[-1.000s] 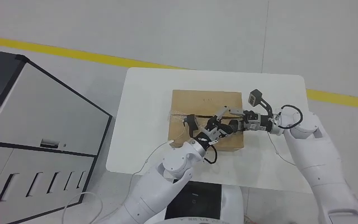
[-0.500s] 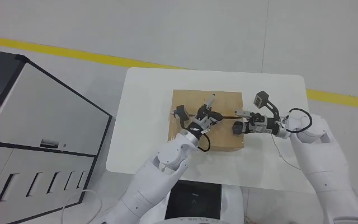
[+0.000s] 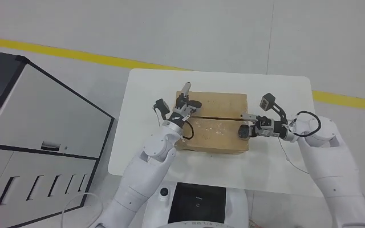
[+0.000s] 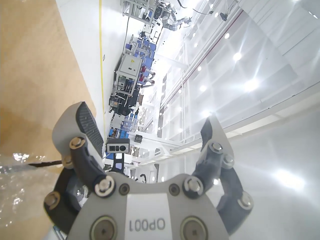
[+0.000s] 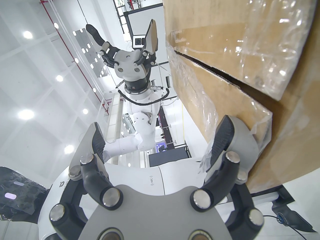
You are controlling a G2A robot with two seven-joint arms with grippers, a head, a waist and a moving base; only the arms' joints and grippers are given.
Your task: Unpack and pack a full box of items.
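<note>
— What is the box (image 3: 219, 137) made of?
— Plain brown cardboard, matt, rough at the cut edges. The clear tape (image 5: 272, 38) over its seam is glossy and wrinkled.
— And the fingers (image 5: 243, 139) at the box's corner?
— Smooth grey plastic shells with black ribbed pads (image 5: 222, 133) that look rubbery. The bolts (image 5: 200, 197) are bright metal.
— The tabletop (image 3: 148, 102) under the box?
— White, smooth, with a low sheen.

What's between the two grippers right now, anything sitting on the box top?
Only the cardboard box top, flaps down. The slit between the flaps runs from near the left gripper to the right gripper. The top view shows nothing resting on it.
</note>
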